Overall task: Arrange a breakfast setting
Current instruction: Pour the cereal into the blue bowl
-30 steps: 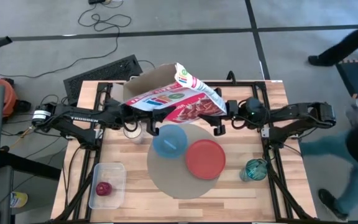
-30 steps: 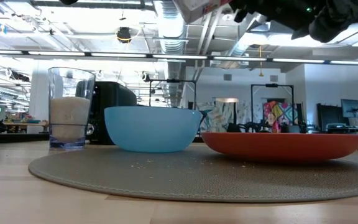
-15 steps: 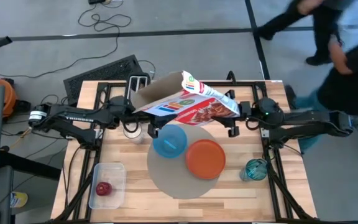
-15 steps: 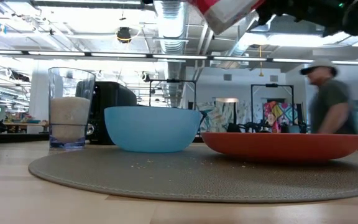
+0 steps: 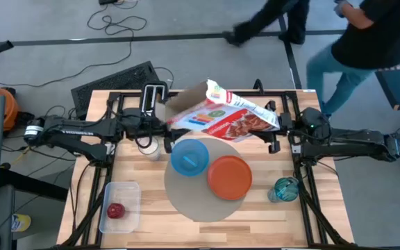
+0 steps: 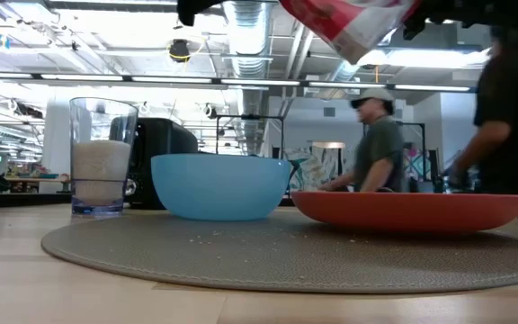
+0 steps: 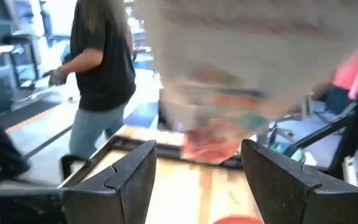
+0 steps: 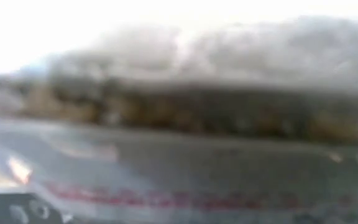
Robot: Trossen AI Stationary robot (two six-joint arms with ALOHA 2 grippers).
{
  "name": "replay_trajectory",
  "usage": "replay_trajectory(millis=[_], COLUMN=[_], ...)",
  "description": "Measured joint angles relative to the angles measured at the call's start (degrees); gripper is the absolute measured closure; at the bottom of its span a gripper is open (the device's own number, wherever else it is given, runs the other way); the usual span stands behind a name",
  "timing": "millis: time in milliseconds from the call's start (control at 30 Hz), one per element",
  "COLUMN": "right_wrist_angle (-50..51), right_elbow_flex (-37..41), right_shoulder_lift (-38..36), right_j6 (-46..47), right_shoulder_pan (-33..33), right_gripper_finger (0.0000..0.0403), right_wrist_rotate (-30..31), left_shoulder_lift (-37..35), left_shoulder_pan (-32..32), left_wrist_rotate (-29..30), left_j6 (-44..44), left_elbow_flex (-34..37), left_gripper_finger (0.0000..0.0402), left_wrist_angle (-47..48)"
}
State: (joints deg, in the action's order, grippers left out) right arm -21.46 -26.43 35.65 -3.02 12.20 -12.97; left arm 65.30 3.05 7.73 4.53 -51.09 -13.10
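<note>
Red cereal box [image 5: 222, 117] above light-blue bowl [image 5: 189, 157]

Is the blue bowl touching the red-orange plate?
Cannot tell. In the high view the bowl and plate rims meet without a clear gap; the low view overlaps them.

Cereal box [image 5: 222, 115] has shifted rightward — right hand [image 5: 275, 134] pulling back with it.

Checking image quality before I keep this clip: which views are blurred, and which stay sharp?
Right wrist view: almost wholly smeared. Left wrist view: the cereal box is blurred, the room much less so. High view: the walking people streak. Low view: the bowl and plate are sharp.
</note>
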Motion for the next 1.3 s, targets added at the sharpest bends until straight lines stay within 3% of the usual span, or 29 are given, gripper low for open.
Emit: replay_trajectory(millis=[233,567,1300], right_wrist_angle=[8.0,20.2,44.9], right_elbow_flex=[0.0,0.0,-5.8], right_shoulder_lift=[-6.8,-12.6,-15.5], right_j6=[1.8,6.1,10.1], right_shoulder_pan=[-0.1,-0.1,-0.1], right_gripper_finger=[0.0195,0.0195,0.0195], right_wrist_rotate=[-0.4,-0.4,1.1], left_shoulder_lift=[-5.1,-11.1,-15.2], left_shoulder_pan=[0.0,-0.1,-1.4], left_wrist_rotate=[5.2,6.5,6.6], left_j6=[2.4,6.9,8.4], left_elbow_flex=[0.0,0.0,0.1], left_gripper_finger=[0.0181,0.0182,0.0182], left_wrist_angle=[10.4,21.6,24.9])
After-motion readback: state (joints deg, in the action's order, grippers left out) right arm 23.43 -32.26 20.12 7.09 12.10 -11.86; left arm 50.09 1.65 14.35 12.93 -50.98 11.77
